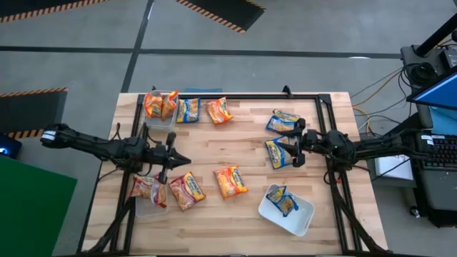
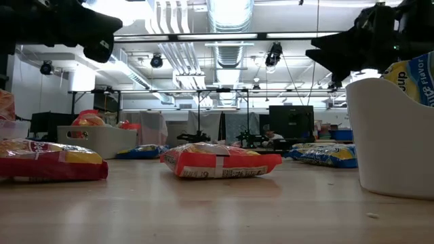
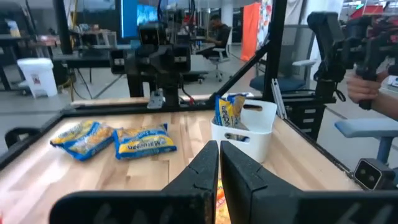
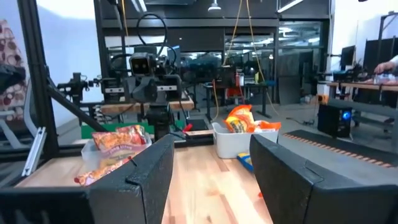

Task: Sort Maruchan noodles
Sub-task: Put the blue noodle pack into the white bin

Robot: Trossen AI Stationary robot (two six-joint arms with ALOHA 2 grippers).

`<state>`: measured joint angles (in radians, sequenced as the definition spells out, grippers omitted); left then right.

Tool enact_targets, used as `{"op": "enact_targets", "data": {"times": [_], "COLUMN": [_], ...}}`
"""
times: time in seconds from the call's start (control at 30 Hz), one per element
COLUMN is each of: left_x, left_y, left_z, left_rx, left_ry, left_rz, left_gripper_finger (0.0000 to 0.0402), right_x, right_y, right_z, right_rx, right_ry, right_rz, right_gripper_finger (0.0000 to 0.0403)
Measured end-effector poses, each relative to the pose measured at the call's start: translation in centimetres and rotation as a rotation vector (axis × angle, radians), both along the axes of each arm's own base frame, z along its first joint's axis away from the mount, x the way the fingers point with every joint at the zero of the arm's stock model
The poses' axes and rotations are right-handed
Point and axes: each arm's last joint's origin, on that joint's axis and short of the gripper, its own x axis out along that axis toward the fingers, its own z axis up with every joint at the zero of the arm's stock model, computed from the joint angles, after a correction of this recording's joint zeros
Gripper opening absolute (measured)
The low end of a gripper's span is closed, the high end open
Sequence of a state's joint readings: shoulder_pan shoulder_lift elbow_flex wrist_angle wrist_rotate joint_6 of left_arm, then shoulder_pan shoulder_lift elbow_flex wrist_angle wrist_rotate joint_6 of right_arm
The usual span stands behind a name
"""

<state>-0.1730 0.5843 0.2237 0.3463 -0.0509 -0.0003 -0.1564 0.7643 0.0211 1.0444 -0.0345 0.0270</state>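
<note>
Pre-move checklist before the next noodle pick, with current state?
1. Right gripper open and empty: ok; fingers stand apart with nothing between them.
2. Left gripper ready to pick: not ok; it is shut, fingers pressed together, holding nothing.
3. Blue packet near the right gripper lies free on the table: ok, apart from the other blue packet.
4. White tub has room: ok, one blue packet inside.
5. Orange packet mid-table unobstructed: ok.
6. Arms apart from each other: ok in the high view.
</note>
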Motion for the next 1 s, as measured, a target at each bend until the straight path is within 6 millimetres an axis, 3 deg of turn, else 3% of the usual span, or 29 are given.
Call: {"op": "enact_targets", "data": {"times": [0.23,0.6,1.0], "left_x": [-1.7,-4.2,-5.2], "left_y": [0.3,0.7,0.9], "left_z": [0.2,-1.1,-2.1], "left_rx": [0.019,-0.017,-0.036], "left_ry": [-0.091,-0.199,-0.200], "left_rz": [0.001,0.004,0.002], "left_gripper_finger": [0.0000,0.0000,0.0000], "right_x": [-0.3,-0.4,-0.4], "right_y": [-0.2,-0.4,-0.4], "right_z": [-0.1,0.0,0.0], "right_rx": [0.004,-0.017,0.022], "right_ry": [-0.004,-0.008,-0.010], "right_rz": [-0.017,-0.011,-0.002], "right_gripper_finger": [0.0201,0.0201,0.0201]}}
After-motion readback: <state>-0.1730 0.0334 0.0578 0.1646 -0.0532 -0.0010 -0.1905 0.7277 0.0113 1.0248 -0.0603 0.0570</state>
